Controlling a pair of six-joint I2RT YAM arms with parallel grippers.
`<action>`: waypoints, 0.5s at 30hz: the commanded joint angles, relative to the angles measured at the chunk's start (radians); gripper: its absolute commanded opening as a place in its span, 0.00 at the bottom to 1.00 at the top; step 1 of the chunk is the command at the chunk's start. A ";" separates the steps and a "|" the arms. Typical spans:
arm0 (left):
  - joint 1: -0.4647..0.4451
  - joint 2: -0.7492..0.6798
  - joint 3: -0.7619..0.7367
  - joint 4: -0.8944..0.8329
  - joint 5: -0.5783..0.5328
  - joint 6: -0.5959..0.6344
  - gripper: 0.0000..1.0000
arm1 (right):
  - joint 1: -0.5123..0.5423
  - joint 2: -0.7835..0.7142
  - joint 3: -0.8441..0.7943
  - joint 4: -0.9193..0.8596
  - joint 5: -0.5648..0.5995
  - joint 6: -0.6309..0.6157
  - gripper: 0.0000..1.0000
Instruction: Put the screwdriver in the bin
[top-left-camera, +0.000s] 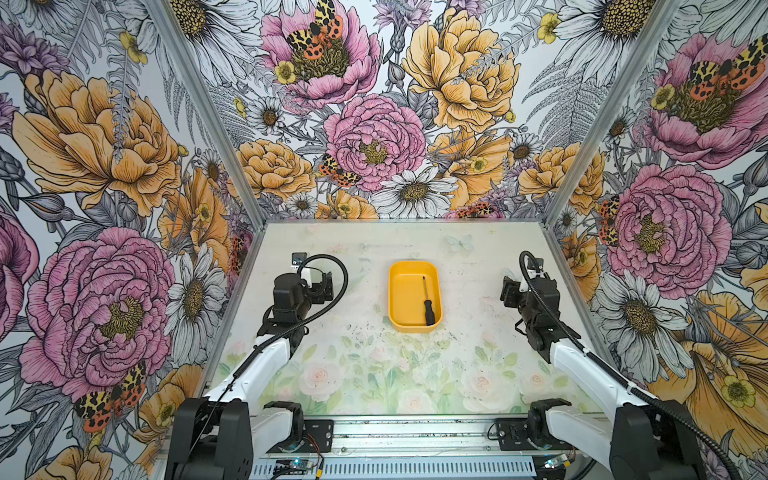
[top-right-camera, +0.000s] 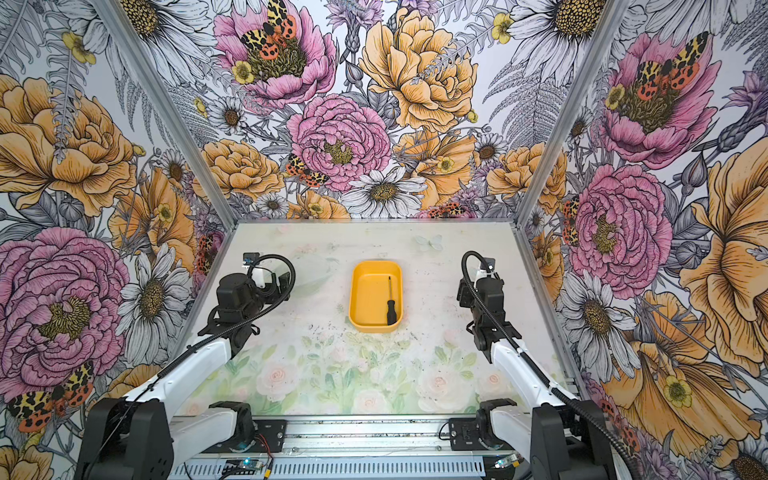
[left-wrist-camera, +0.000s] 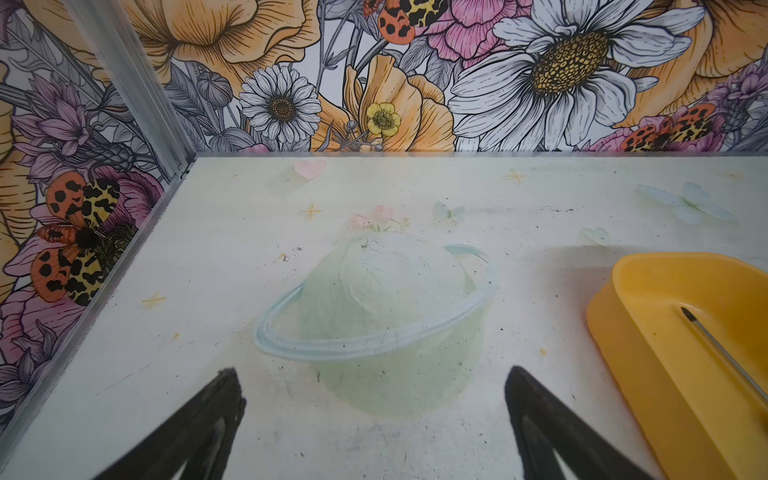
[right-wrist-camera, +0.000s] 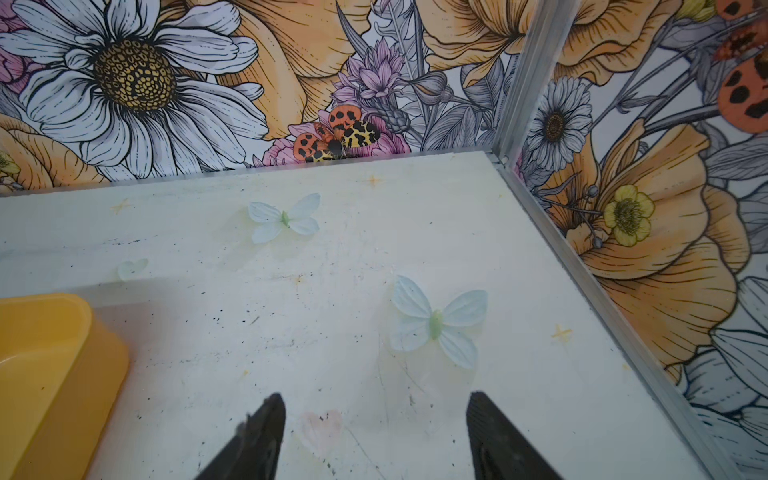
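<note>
The yellow-orange bin stands mid-table in both top views. Inside it, along its right wall, lies the screwdriver, black handle toward the front and thin shaft pointing away. My left gripper hovers left of the bin, open and empty; in the left wrist view the bin's wall and the screwdriver's shaft show off to one side. My right gripper stands right of the bin, open, nothing between its fingers; the bin's corner shows in the right wrist view.
Flower-printed walls with aluminium posts close in the table on three sides. The pale table mat carries printed roses, butterflies and a ringed planet. A metal rail with the arm bases runs along the front edge.
</note>
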 joint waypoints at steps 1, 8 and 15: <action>0.015 0.011 -0.041 0.139 0.061 0.051 0.99 | -0.011 0.019 -0.020 0.180 0.058 -0.029 0.70; 0.049 0.051 -0.114 0.295 0.059 0.073 0.99 | -0.036 0.110 -0.104 0.368 0.144 -0.069 0.70; 0.095 0.135 -0.179 0.493 0.092 0.042 0.99 | -0.063 0.239 -0.113 0.506 0.142 -0.041 0.69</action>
